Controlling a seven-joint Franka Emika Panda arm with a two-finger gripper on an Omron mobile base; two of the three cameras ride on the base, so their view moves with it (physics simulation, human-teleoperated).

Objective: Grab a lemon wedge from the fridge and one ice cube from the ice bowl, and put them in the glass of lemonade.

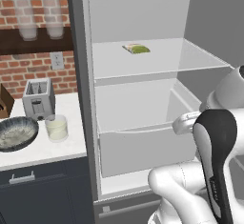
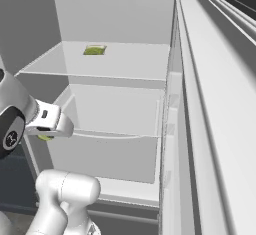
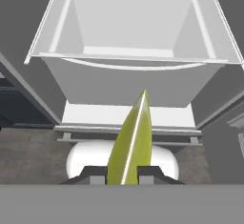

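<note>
The lemon wedge [image 3: 131,144] was seen pinched between the two dark fingertips of the gripper [image 3: 123,173], the jaws drawn narrow onto it, its long axis running straight out along the line of the hand and its thin edge turned toward the camera. Going from left to right in the left base view, the ice bowl [image 1: 17,133] was found at the counter's left end, the silver toaster [image 1: 38,98] behind it, and the glass of lemonade [image 1: 56,127] just beside the bowl on its right, in front of the toaster. Further right stood the open fridge [image 1: 143,89], and before its lower drawer the gripper was held. The glass was therefore judged to lie well to the left of the gripper, so the coming move was expected to be a carry leftward, out of the fridge opening and over the counter. On the upper shelf a flat green-and-yellow item [image 1: 137,49] was left lying.
</note>
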